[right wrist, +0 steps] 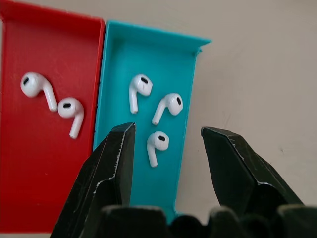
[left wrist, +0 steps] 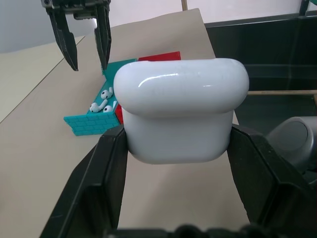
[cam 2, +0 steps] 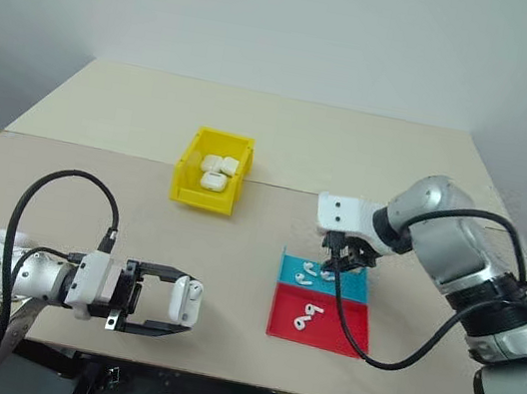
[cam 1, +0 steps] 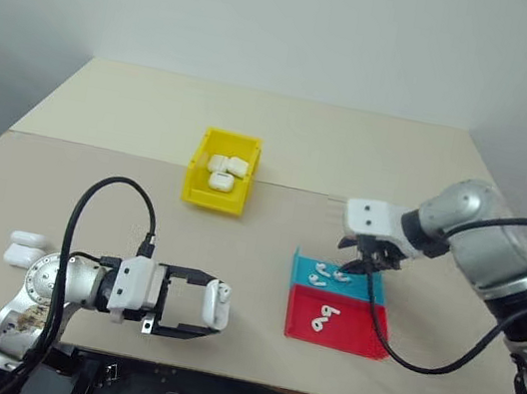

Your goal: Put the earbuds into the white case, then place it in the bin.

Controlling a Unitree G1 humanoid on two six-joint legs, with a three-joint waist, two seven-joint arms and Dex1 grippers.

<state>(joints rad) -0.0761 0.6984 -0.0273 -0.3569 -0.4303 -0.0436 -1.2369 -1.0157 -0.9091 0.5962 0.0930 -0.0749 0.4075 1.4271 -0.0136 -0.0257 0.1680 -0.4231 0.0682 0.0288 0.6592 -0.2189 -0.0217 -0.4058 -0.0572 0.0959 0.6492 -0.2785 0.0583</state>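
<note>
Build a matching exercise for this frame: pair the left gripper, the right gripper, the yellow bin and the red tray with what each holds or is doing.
Things:
1. left gripper
2. right gripper
3. yellow bin
4. red tray

States:
a. holds two earbuds
b. open above the blue tray
c. holds white cases
d. shut on a white case

Pairs: 1-d, 2-b, 3-c, 4-a

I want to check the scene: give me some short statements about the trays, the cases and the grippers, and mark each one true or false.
1. The blue tray holds three earbuds. True.
2. The left gripper is empty. False: it grips a white case.
3. The yellow bin holds white cases. True.
4. The right gripper is shut on an earbud. False: it is open above the blue tray.
5. The red tray holds two earbuds. True.
</note>
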